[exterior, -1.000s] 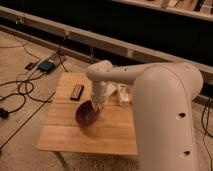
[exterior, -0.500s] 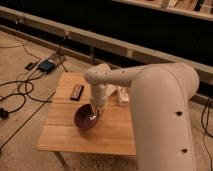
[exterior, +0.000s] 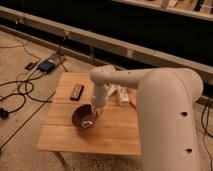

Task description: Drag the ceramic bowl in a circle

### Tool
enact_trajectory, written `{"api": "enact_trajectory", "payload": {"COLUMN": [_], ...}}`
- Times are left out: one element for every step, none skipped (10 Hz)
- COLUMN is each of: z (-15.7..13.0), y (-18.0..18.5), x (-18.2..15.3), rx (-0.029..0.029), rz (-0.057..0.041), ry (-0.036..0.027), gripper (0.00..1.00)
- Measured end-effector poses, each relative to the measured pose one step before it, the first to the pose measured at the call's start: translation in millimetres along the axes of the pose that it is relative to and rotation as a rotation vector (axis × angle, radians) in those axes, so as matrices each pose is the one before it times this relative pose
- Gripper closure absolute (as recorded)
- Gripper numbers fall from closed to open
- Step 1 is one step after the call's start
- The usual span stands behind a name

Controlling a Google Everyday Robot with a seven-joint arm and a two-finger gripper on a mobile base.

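Camera view looks down on a small wooden surface (exterior: 90,135) standing on a speckled floor, with the robot's thick white arm (exterior: 150,90) reaching in from the right. The ceramic bowl (exterior: 81,117) — dark purple, glossy, round — sits on the near-left part of the surface, right way up. The hand (exterior: 94,111) comes down at the bowl's right rim, its tip at or just inside the edge. Whether its fingers are spread or closed, and whether they grip the rim, I cannot tell. Behind the bowl, near the far-left edge, lies a dark flat rectangular object (exterior: 76,91), well apart from it. To the right of the arm's wrist a whitish item (exterior: 123,96) and something orange (exterior: 132,102) lie together. Black cables (exterior: 20,92) and a small teal box (exterior: 47,65) lie on the floor to the left.
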Motion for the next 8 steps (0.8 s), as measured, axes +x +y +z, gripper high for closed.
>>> {"api": "enact_trajectory", "payload": {"z": [-0.08,0.62,1.2,2.54,2.17,2.02,1.43,0.71], "y": [-0.58,-3.98,-3.02,-2.61,-0.8,0.82,1.57,1.42], "x": [-0.44,-0.24,0.15,0.43,0.39,-0.11,-0.79,-0.43], "rx": [-0.0089,-0.00353,0.00127,0.00309,0.00148,0.00115,-0.00138,-0.00261], "rz": [-0.00608,-0.00161,-0.00033,-0.00142,-0.00137,-0.00405,-0.00813,-0.00603], "ry": [0.00377,0.00458,0.00381,0.00538,0.00391,0.00261,0.00167,0.00287], "gripper": [0.46,0.34,0.26,0.2,0.2,0.2,0.2,0.2]}}
